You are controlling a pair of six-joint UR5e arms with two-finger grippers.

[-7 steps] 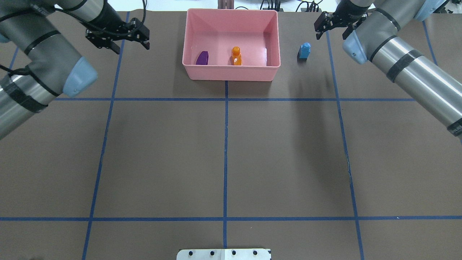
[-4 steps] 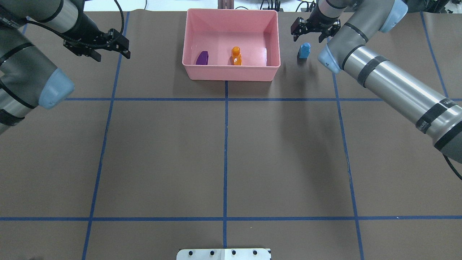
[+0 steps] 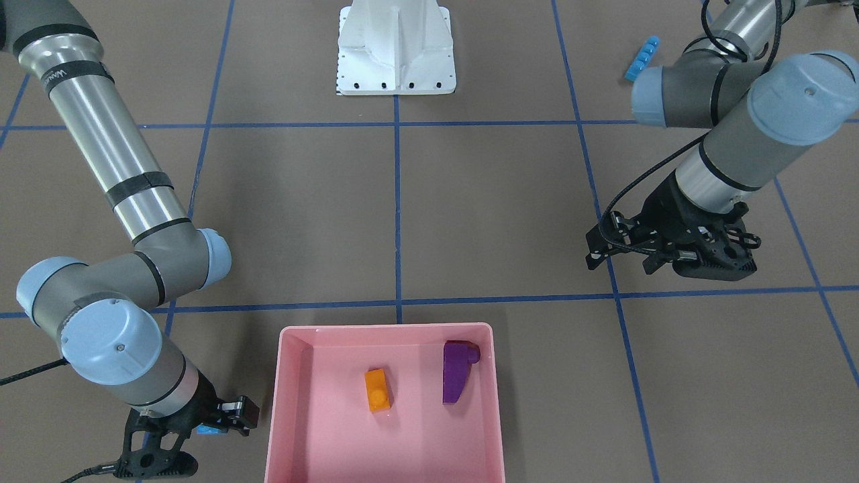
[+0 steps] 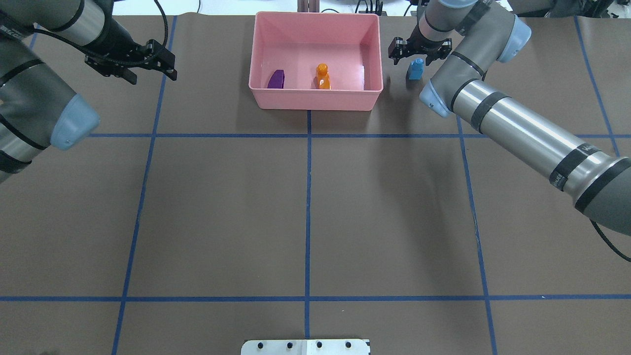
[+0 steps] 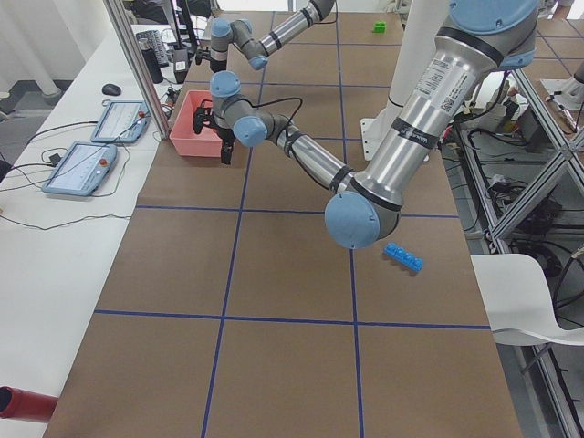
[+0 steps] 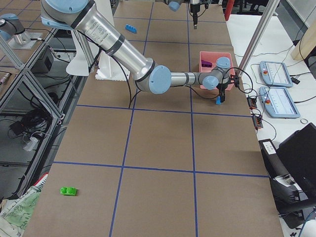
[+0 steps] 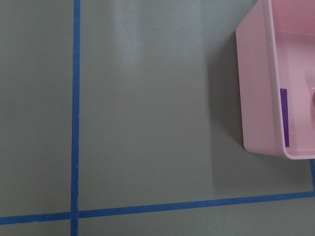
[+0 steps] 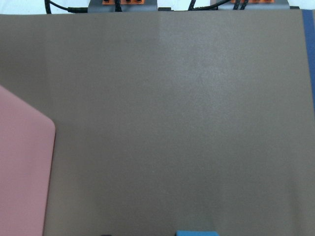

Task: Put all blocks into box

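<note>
While the right gripper (image 4: 416,55) is seen released, jaws spread, over the small light-blue block (image 4: 415,70) standing on the table just right of the box (image 4: 315,101), the orange block (image 4: 323,78) and purple block (image 4: 276,79) are found inside it. The left gripper (image 4: 152,75) is seen released and empty, well left of the box.

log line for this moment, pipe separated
right gripper: jaws open, above small light-blue block | left gripper: jaws open, empty | in box: purple block, orange block | outside: long light-blue block, green block
</note>
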